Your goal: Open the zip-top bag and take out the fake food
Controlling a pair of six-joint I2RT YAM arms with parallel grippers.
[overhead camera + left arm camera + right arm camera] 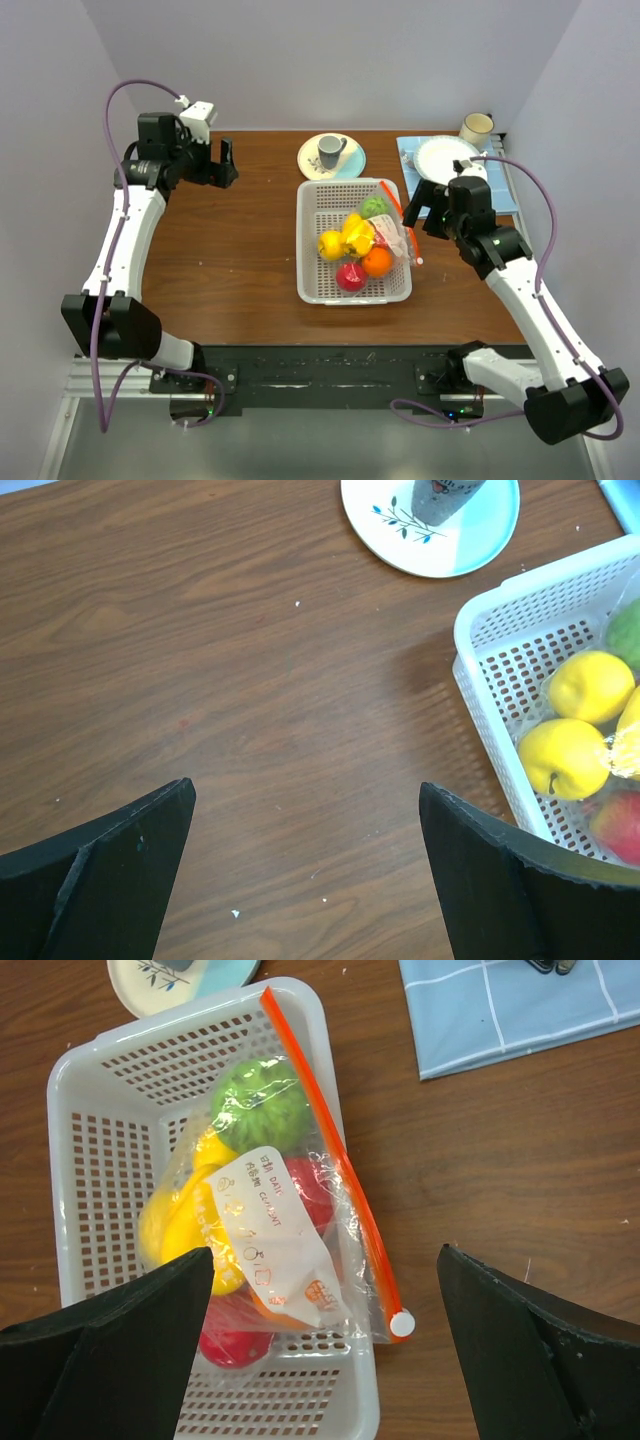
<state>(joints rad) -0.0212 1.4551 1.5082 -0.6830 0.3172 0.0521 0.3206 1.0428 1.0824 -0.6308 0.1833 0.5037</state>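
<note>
Where zip-top bag (pixel 345 1200) lies, white label (pixel 270 1230) unreadable

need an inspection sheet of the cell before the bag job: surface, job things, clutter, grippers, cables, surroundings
Surface: brown wooden table, a few white specks, no spills seen.
Job's things: zip-top bag lies in the white basket, its orange zip strip on the right arm's side; cannot tell if sealed. Fake food is inside the bag.
Clutter: grey cup on a saucer behind the basket; blue cloth at far right with a white plate and a cream mug.
Grippers: left gripper open over bare table; right gripper open above the bag, empty.
Cables: purple cable on each arm, clear of the basket.
Surroundings: pale walls; nothing else seen.
</note>
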